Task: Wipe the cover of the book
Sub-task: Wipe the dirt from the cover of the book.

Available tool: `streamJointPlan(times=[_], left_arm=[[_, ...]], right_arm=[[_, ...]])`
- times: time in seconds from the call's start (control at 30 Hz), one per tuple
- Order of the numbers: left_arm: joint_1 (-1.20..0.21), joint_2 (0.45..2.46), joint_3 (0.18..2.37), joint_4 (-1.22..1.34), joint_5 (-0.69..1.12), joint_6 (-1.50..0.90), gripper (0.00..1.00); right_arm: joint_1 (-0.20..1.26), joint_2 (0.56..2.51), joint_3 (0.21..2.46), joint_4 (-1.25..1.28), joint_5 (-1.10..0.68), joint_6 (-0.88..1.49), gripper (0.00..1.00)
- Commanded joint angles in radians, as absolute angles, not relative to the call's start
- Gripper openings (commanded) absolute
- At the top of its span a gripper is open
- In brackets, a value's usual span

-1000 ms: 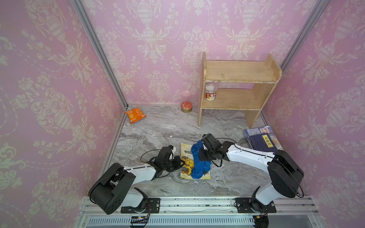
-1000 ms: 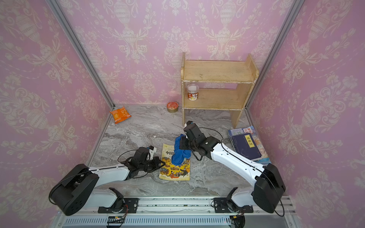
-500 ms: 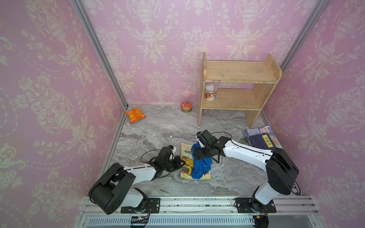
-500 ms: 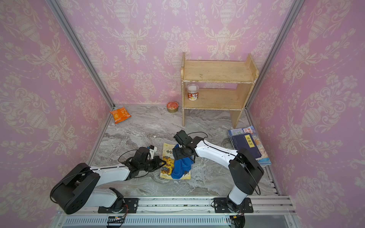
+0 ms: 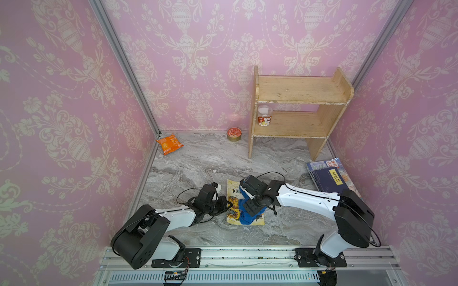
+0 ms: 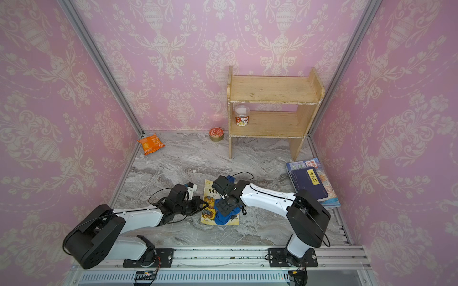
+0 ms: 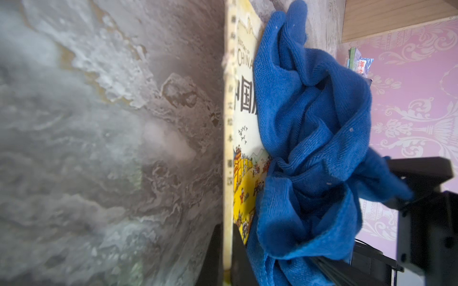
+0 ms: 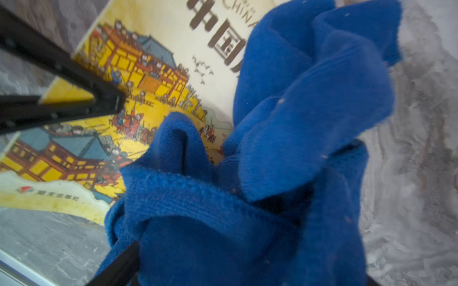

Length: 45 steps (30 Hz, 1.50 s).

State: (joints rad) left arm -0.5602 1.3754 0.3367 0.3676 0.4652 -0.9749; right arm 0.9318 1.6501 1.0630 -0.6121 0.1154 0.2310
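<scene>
The book (image 5: 233, 195) (image 6: 209, 198), with a yellow illustrated cover, lies flat on the marble table near the front. A crumpled blue cloth (image 5: 249, 216) (image 6: 224, 216) covers its right half. My left gripper (image 5: 228, 204) (image 7: 226, 260) is shut on the book's left edge, one finger above the cover and one below. My right gripper (image 5: 252, 206) (image 8: 235, 272) sits on top of the cloth. Its jaws stand wide apart with bunched cloth between them, and one black finger (image 8: 119, 262) shows beside the cloth (image 8: 272, 148). Most of the cover's right side is hidden under the cloth.
A wooden shelf (image 5: 297, 111) stands at the back right with a jar (image 5: 264, 118) on its lower board. A red can (image 5: 233, 134) and an orange snack bag (image 5: 169, 143) lie near the back wall. A stack of books (image 5: 329, 178) lies at the right wall.
The right gripper, shut on the cloth a second ago, has opened its jaws. The cloth has slid down the cover toward the front edge. The left arm has not moved.
</scene>
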Motion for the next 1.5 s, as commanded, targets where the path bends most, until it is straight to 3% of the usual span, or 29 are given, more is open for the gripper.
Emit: streamJointPlan(times=[0.0,0.13,0.23,0.27,0.47,0.7,0.83,1.0,1.17,1.3,1.47], left_arm=[[-0.566,1.373,0.345,0.344,0.495,-0.940,0.00],[-0.566,1.375,0.348,0.345,0.501,-0.940,0.00],[-0.566,1.383,0.351,0.350,0.510,-0.939,0.00],[-0.567,1.384,0.350,0.350,0.513,-0.939,0.00],[-0.572,1.392,0.334,0.364,0.528,-0.943,0.00],[-0.586,1.430,0.333,0.408,0.532,-0.970,0.00],[-0.586,1.409,0.324,0.394,0.508,-0.971,0.00],[-0.586,1.377,0.323,0.358,0.475,-0.956,0.00],[-0.586,1.387,0.328,0.364,0.478,-0.962,0.00],[-0.589,1.385,0.328,0.360,0.482,-0.968,0.00],[-0.598,1.379,0.324,0.365,0.464,-0.988,0.00]], right_arm=[[0.957,1.716,1.028,-0.632,0.112,0.306,0.74],[0.965,1.783,1.038,-0.596,0.089,0.351,0.50],[0.934,1.839,1.089,-0.580,0.062,0.352,0.04],[0.905,1.855,1.105,-0.564,0.027,0.361,0.00],[0.739,1.985,1.228,-0.424,-0.125,0.485,0.00],[0.837,2.164,1.405,-0.336,-0.146,0.639,0.00],[0.836,2.089,1.256,-0.268,-0.110,0.690,0.00],[0.719,1.896,0.916,-0.242,-0.009,0.740,0.00],[0.619,1.849,0.815,-0.242,0.024,0.778,0.00],[0.690,1.937,0.906,-0.191,-0.017,0.852,0.00],[0.851,2.109,1.196,-0.224,-0.033,0.874,0.00]])
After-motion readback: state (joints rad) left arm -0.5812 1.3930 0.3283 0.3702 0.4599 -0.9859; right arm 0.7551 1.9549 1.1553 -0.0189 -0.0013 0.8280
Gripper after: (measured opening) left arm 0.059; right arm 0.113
